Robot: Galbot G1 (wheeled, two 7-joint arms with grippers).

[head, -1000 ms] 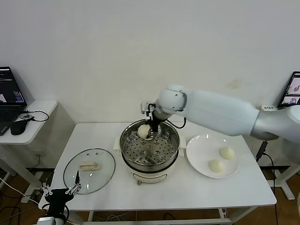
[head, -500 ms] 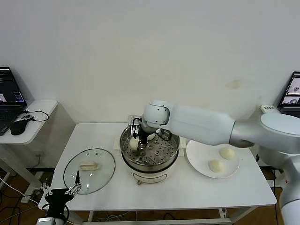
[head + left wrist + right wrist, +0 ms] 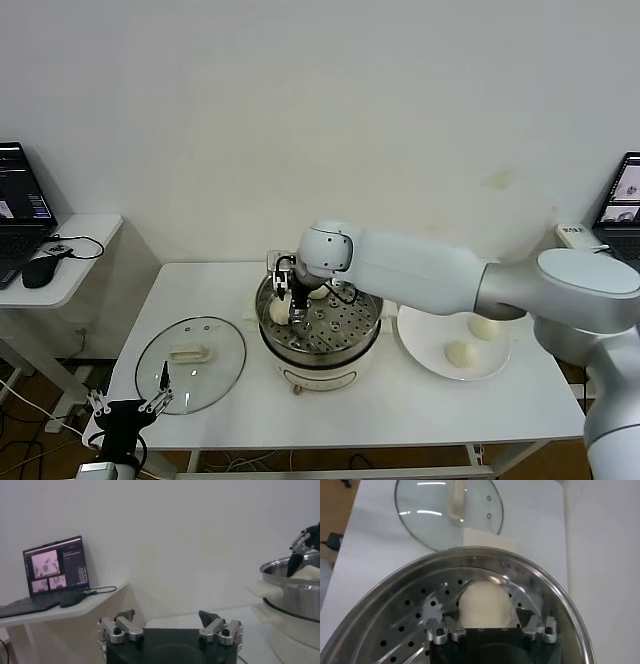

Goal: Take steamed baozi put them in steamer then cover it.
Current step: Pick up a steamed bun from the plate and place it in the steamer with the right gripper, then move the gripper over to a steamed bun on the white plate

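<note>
My right gripper [image 3: 291, 303] reaches down into the steel steamer [image 3: 322, 350] at its left side. In the right wrist view the gripper [image 3: 482, 614] is open, with one cream-white baozi [image 3: 485, 604] resting on the perforated tray between its fingers, close to the steamer wall [image 3: 540, 580]. That baozi shows in the head view too [image 3: 279, 311]. A second white bun [image 3: 319, 291] seems to lie behind the gripper. Two baozi [image 3: 485, 326] [image 3: 459, 353] lie on the white plate [image 3: 432, 305]. The glass cover [image 3: 190, 352] lies flat on the table left of the steamer. My left gripper [image 3: 128, 403] is parked open.
The white table's front edge [image 3: 330, 440] runs in front of the steamer. A side desk [image 3: 60, 262] with a laptop and mouse stands far left. The left wrist view shows the steamer's side [image 3: 295, 597] and the open left gripper [image 3: 167, 616].
My right gripper carried the baozi from above the steamer's back rim down and left onto the tray. It now stands open around the baozi. The left arm has not moved.
</note>
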